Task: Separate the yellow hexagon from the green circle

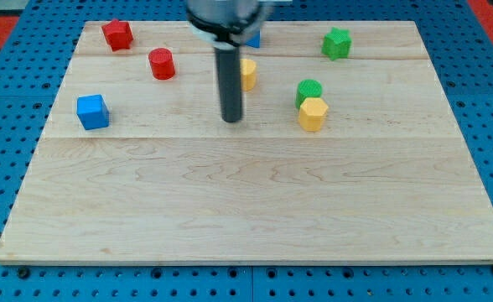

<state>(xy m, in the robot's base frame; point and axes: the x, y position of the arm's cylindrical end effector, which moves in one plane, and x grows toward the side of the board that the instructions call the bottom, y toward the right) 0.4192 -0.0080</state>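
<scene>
The yellow hexagon (313,114) sits right of the board's middle, touching the green circle (308,91), which lies just above it. My tip (231,119) rests on the board to the left of the pair, roughly level with the hexagon, about a hundred pixels away and touching no block. The dark rod rises from the tip to the view's top.
A second yellow block (248,74) sits partly hidden behind the rod, and a blue block (254,39) peeks out above it. A red star-like block (117,34), a red cylinder (161,64) and a blue cube (92,111) are at left. A green star (336,43) is at upper right.
</scene>
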